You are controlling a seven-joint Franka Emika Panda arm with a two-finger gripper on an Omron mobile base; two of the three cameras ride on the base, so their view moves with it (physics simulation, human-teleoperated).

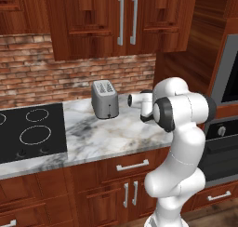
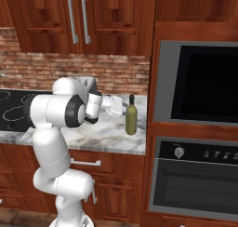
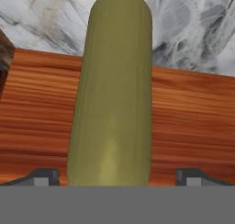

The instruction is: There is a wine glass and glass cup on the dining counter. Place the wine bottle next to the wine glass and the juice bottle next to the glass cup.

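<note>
The pincer [image 3: 117, 176], jaws apart, brackets the wine bottle [image 3: 112, 94] standing upright on the worktop [image 2: 107, 133] beside the oven [image 2: 197, 84], apparently lined up to clamp its body.

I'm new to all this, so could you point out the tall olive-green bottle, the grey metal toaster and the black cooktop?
tall olive-green wine bottle [image 2: 131, 120]: right base view, its body.
grey metal toaster [image 1: 105, 102]: left base view, its front side.
black cooktop [image 1: 29, 134]: left base view, its glass surface.

No readable text, labels, brand names or numbers appear anywhere. The wine bottle [image 2: 131, 116] is plain olive green with no label. The oven's control panel [image 2: 207, 154] shows only tiny marks, too small to read.
</note>
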